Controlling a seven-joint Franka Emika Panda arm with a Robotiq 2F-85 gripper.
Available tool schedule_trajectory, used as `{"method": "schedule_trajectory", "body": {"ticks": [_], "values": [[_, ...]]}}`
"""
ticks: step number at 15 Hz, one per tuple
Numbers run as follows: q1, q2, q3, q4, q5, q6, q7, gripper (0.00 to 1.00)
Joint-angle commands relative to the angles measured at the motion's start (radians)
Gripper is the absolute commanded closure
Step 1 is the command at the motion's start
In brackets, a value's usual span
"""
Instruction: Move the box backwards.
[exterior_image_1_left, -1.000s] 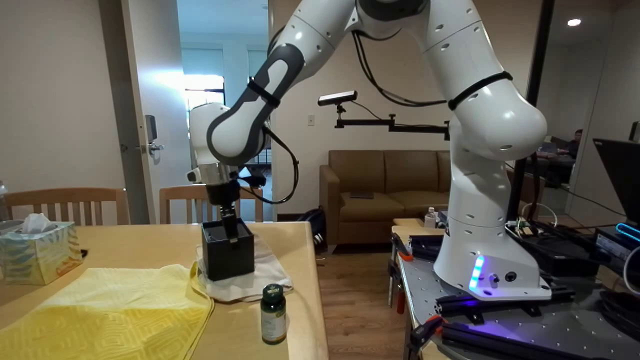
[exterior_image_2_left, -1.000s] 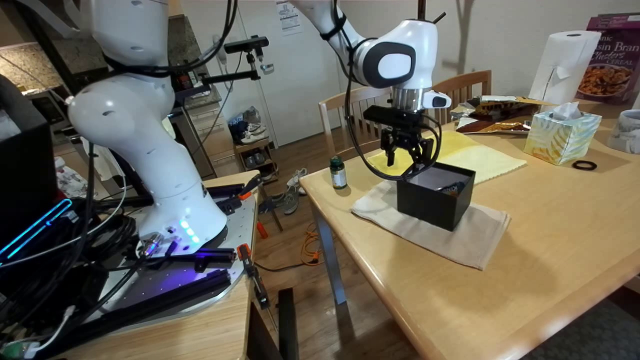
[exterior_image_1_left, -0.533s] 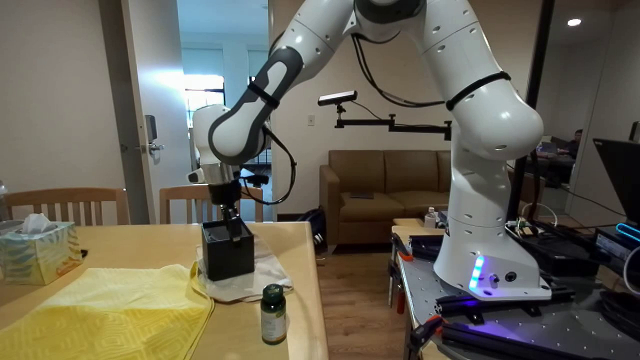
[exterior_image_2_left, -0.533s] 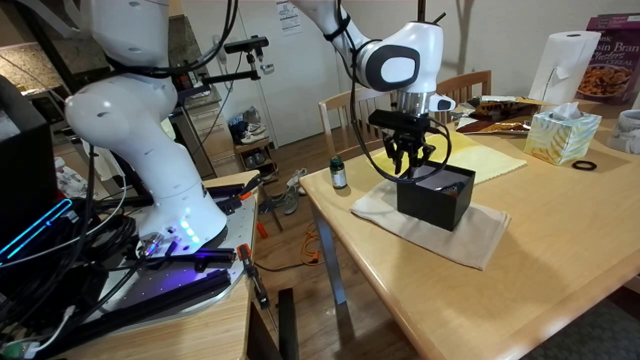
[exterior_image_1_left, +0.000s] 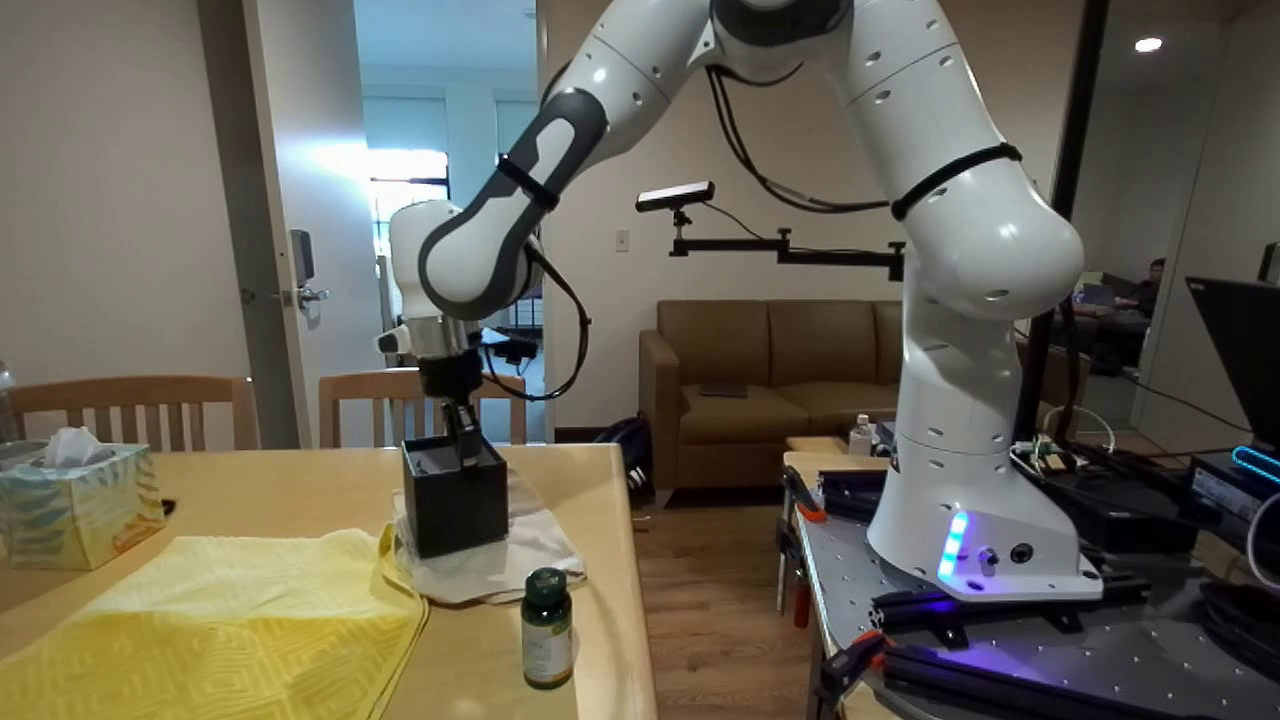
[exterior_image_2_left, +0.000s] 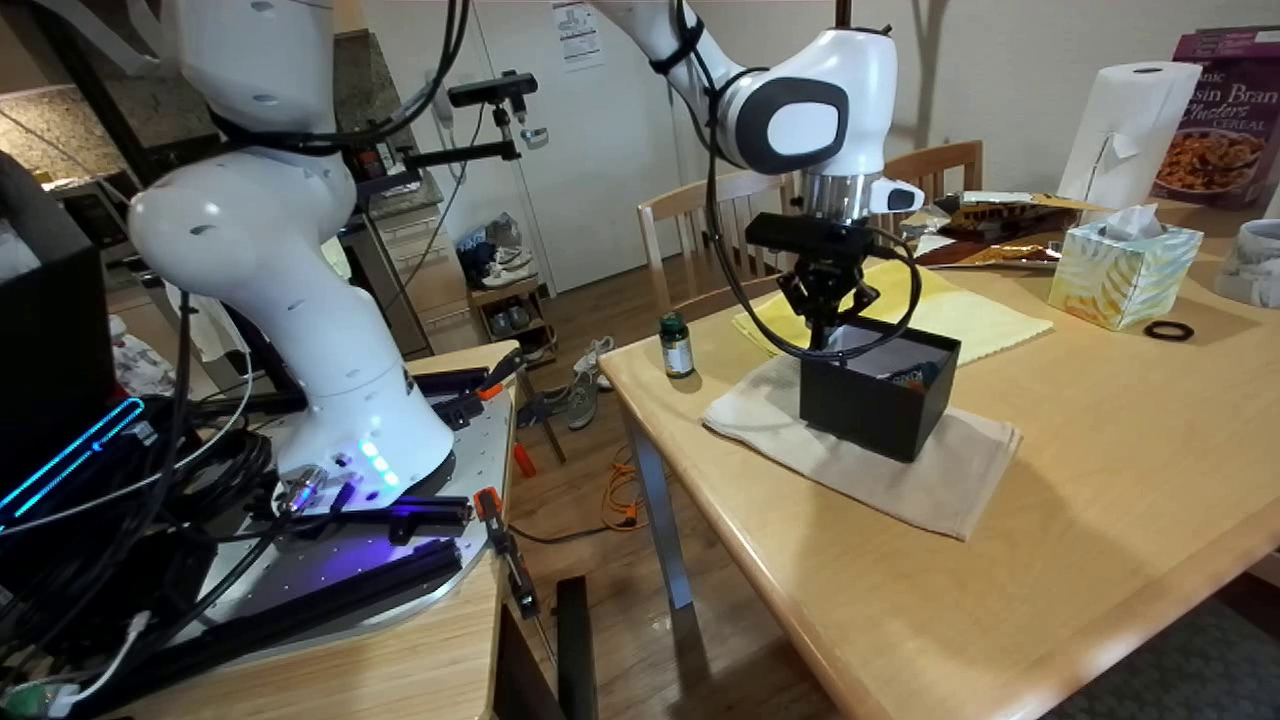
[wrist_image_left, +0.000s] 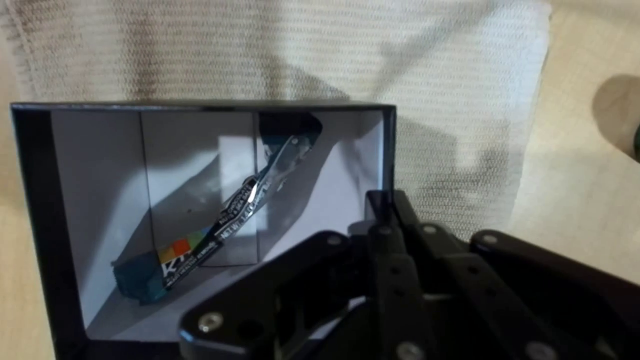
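Wrist view: the gripper (wrist_image_left: 387, 204) is clenched on a side wall of the open-topped black box (wrist_image_left: 42, 200), one finger inside and one outside, the rim pinched between them. Inside the box a wrapped snack bar (wrist_image_left: 227, 225), its printing including "SEA SALT" and "NET WT", lies slantwise across the pale lining. In both exterior views the box sits upright over a beige cloth (exterior_image_2_left: 965, 490), near the edge of the bench (exterior_image_2_left: 1100, 560); whether its base touches the fabric cannot be told. A dark green bottle (exterior_image_2_left: 677, 350) with a pale label stands upright near the bench's corner, apart from that cloth. In an exterior view a yellow towel (exterior_image_1_left: 230, 620) spreads just beside the beige cloth. Farther along the bench are a patterned tissue box (exterior_image_2_left: 1120, 275), a black ring (exterior_image_2_left: 1168, 331) near it, a paper towel roll (exterior_image_2_left: 1130, 140) and a purple Raisin Bran cereal box (exterior_image_2_left: 1215, 150). Wooden chairs (exterior_image_1_left: 130, 388) stand along the bench, and a brown sofa (exterior_image_1_left: 720, 350) is well apart from it.
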Motion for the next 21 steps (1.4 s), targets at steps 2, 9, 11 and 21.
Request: {"method": "schedule_trajectory", "body": {"ticks": [2, 9, 11, 21], "values": [[0.004, -0.076, -0.025, -0.012, -0.056, -0.044, -0.004, 0.99], [0.035, -0.131, -0.047, 0.015, -0.264, -0.229, -0.139, 0.99], [0.035, -0.148, -0.041, 0.012, -0.296, -0.248, -0.220, 0.99], [-0.057, -0.168, -0.054, 0.018, -0.188, -0.101, -0.666, 0.99]]}}
